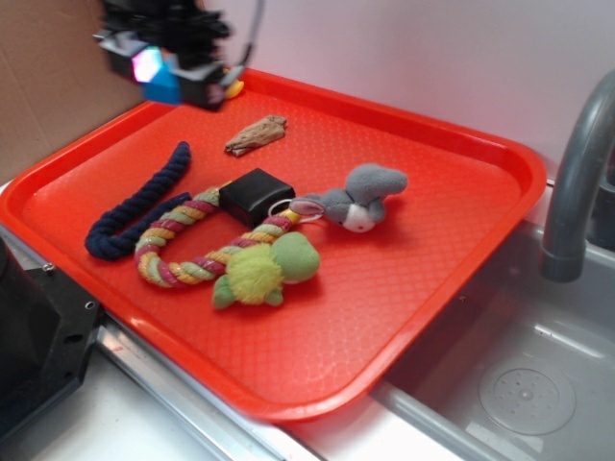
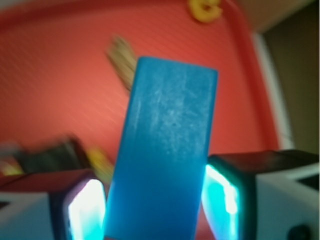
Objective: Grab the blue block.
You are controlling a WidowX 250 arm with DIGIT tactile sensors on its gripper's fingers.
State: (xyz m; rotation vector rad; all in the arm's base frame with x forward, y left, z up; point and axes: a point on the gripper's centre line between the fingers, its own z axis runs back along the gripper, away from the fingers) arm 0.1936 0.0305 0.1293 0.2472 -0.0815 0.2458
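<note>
One red tray (image 1: pixel 461 250), and on or above it: one blue block (image 2: pixel 167 150), one black box (image 1: pixel 255 195), one navy rope (image 1: pixel 135 206), one striped rope ring (image 1: pixel 187 245), one green plush (image 1: pixel 264 272), one grey plush mouse (image 1: pixel 360 197), one brown scrap (image 1: pixel 257 134), one yellow ring (image 2: pixel 204 10); beside the tray, one sink (image 1: pixel 538 384) with one grey tap (image 1: pixel 577 182)

On the red tray (image 1: pixel 452 279) lay a navy rope (image 1: pixel 135 211), black box (image 1: pixel 255 195), grey plush mouse (image 1: pixel 360 197), green plush turtle (image 1: pixel 264 271) and multicoloured rope ring (image 1: pixel 192 252).

Gripper (image 2: pixel 155 205): black housing, white outer panels.
Fingers (image 2: pixel 87 210): pads lit cyan-white.
Cable (image 1: pixel 255 29): dark, seen behind the arm.
</note>
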